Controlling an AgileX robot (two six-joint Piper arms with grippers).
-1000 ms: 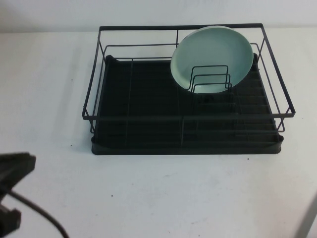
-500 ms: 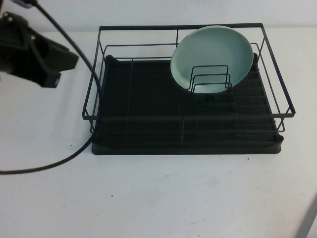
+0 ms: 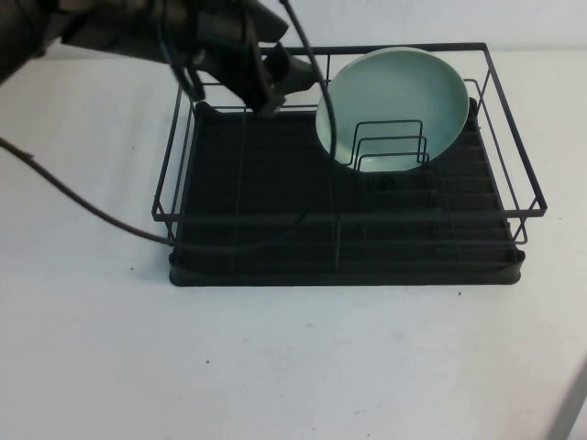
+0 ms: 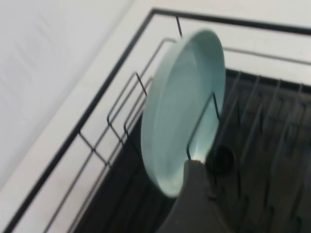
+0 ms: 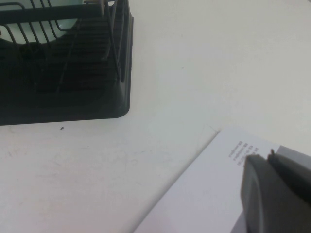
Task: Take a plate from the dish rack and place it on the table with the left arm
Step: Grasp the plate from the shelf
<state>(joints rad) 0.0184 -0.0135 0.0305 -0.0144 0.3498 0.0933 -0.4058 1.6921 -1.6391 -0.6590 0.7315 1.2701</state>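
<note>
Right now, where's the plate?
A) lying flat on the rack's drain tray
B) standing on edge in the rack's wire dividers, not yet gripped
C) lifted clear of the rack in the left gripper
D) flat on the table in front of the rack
B: the plate stands on edge in the dividers of the rack, with the left gripper close beside it but not on it. The right gripper sits low, off by the table's near right corner.

Only one piece of writing showed: a few short lines of small dark print on a white sheet (image 5: 204, 194) in the lower right of the right wrist view, just beside the right gripper (image 5: 272, 194). The letters were too small to read. The plate (image 3: 394, 108), dish rack (image 3: 348, 220) and table (image 3: 92, 348) carried no lettering.
</note>
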